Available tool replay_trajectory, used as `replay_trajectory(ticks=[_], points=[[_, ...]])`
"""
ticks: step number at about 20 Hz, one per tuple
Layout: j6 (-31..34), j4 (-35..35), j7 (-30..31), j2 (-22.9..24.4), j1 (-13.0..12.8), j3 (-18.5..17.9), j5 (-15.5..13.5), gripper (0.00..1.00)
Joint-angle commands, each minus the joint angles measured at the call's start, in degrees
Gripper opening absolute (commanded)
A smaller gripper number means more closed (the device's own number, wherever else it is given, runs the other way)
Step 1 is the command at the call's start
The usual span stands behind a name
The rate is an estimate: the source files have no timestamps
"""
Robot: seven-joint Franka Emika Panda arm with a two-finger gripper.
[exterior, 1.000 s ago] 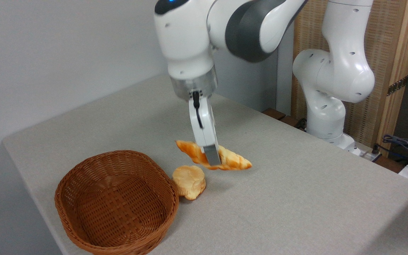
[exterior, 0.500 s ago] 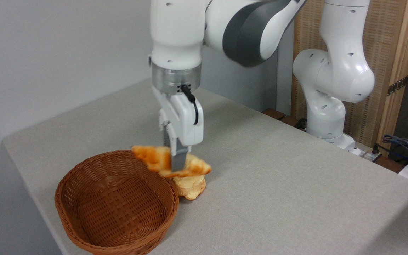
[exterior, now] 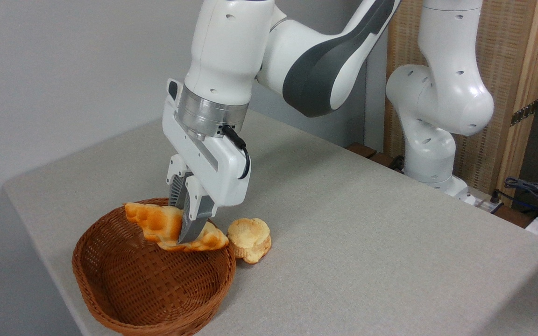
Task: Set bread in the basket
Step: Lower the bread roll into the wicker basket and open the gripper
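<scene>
The basket (exterior: 152, 275) is sitting nearest the camera, close to the front left corner of the table (exterior: 367, 242), its woven floor lying bare in the front part. Above the basket's back right rim, the bread (exterior: 159, 225) is hanging in the air, tilting with its left end higher and its right end reaching just over the rim. The tool (exterior: 186, 233) is gripping the bread across its middle, its grey fingers (exterior: 189, 229) pinching the loaf from either side and pointing down and slightly left. Just beside the basket on the right, a pale bun (exterior: 250, 239) is resting on the table, touching or nearly touching the rim. Farther back, the white arm (exterior: 306, 65) is arching up and over to its base (exterior: 432, 158) at the table's far right edge, in front of a wooden panel (exterior: 507, 93).
</scene>
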State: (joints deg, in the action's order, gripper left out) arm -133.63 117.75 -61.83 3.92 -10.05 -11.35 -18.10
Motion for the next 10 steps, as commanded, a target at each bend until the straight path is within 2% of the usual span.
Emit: replay_trajectory(ticks=[1, 10], points=[[-0.66, -0.85, 0.84, -0.32, -0.24, -0.34, -0.80, 1.00], [-0.31, -0.85, 1.97, 0.03, -0.24, -0.42, -0.80, 1.00]])
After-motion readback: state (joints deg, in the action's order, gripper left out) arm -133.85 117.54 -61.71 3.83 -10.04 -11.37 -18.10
